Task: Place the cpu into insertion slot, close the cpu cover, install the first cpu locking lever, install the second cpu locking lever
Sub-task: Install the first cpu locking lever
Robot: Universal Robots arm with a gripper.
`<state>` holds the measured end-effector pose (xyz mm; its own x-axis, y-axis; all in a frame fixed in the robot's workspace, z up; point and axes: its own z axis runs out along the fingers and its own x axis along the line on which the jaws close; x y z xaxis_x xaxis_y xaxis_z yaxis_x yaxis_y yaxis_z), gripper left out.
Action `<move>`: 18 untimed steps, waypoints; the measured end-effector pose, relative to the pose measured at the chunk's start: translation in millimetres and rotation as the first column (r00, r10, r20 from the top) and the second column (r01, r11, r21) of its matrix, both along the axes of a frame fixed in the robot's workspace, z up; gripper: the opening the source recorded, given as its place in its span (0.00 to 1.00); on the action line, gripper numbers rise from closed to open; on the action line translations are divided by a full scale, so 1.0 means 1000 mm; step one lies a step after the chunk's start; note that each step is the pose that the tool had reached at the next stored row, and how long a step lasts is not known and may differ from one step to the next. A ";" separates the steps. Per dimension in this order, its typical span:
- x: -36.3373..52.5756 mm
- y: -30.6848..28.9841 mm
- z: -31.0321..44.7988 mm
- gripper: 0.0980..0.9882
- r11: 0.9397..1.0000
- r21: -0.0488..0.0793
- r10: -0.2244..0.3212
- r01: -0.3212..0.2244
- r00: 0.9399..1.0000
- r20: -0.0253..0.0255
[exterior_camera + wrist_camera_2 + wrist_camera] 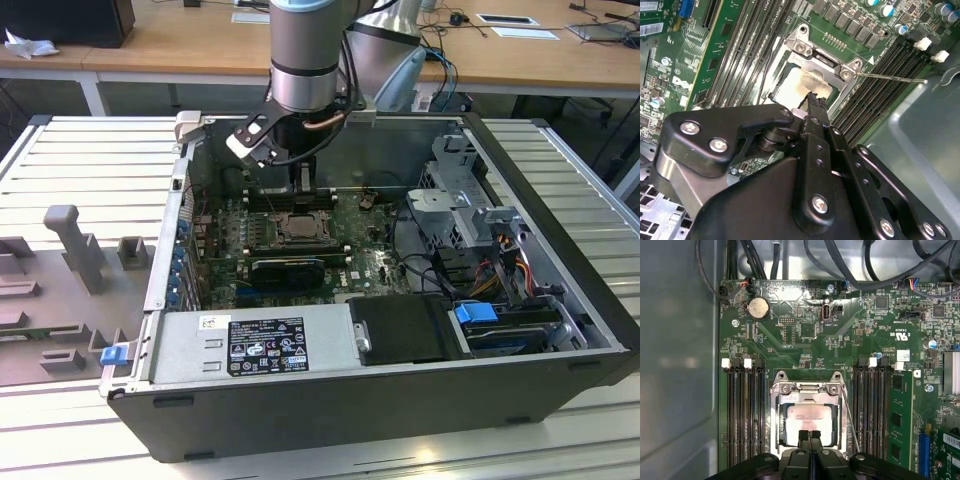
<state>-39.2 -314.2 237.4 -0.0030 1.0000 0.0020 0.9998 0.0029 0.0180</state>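
So, in the exterior view a big computer case [400,400] lies open on a grey slatted table [90,150]. The robot arm [305,60] comes down from above into the far part of the case. Its gripper [303,190] hangs just over the green board [375,265], close above the cpu [298,228]. A box with a label [265,345] sits at the near side. A blue clip [478,312] is on the exterior view's right.

In the second wrist view, the black gripper [815,97] has its tip just above the pale cpu [802,82]. The cpu cover [827,62] lies flat around the cpu. A thin metal lever [890,77] sticks out from a corner of the cover. It reaches over the long black memory slots [880,97].

In the first wrist view, the cpu [807,417] sits in the insertion slot [782,425]. The cpu cover [807,388] is down on it like a picture frame. The gripper [809,434] has its two fingers pressed together with nothing between them, right over the edge of the cpu. The thin lever [850,415] slants beside the cover, next to the memory slots [872,410]. A round silver battery [759,308] sits well apart from the slot.
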 end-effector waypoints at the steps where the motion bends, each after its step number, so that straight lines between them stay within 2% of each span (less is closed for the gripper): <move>1: 0.0000 0.0001 0.0018 0.01 1.000 0.000 0.000 0.000 1.000 0.000; 7: 0.0000 0.0001 0.0213 0.01 1.000 0.000 0.000 0.000 1.000 0.000; 10: 0.0000 0.0001 0.0248 0.01 1.000 0.000 0.000 0.000 1.000 0.000; 12: 0.0000 0.0001 0.0300 0.01 1.000 0.000 0.000 0.000 1.000 0.000; 14: 0.0000 0.0001 0.0394 0.01 1.000 0.000 0.000 0.000 1.000 0.000; 18: 0.0000 0.0001 0.0504 0.01 1.000 0.000 0.000 0.000 1.000 0.000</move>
